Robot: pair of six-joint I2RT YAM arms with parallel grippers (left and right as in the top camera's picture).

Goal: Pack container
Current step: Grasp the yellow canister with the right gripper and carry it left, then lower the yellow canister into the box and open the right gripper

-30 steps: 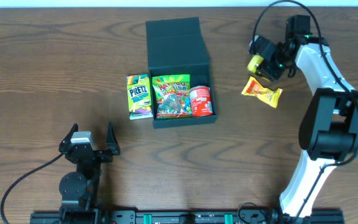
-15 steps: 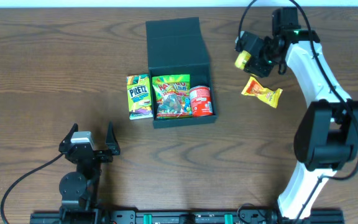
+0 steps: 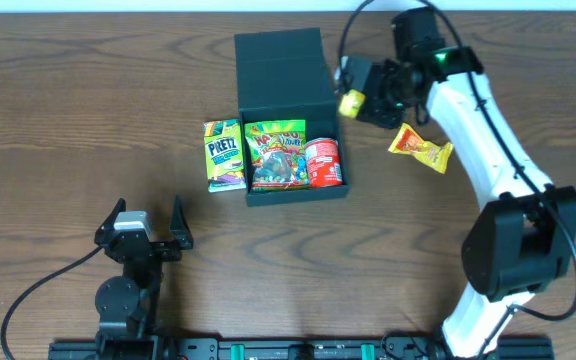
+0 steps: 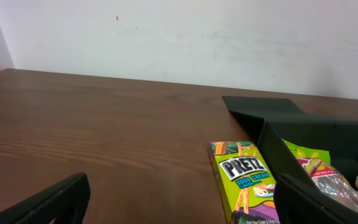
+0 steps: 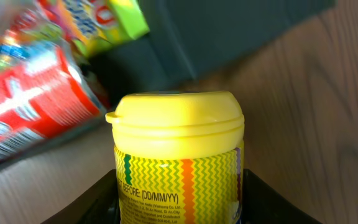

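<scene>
The container (image 3: 286,75), central on the surface (image 3: 68,120), runs near-to-far, flap lid laid open at the far end; the right tool (image 3: 356,98), gripping a yellow-lidded tub (image 5: 179,155), has swung left beside it; the left tool (image 3: 148,215) gapes empty.

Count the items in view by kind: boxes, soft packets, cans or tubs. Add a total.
Boxes: 2 (dark container, Pretz box)
Soft packets: 2 (candy bag, orange packet)
Cans or tubs: 2 (red can, yellow-lidded tub)
Total: 6
</scene>
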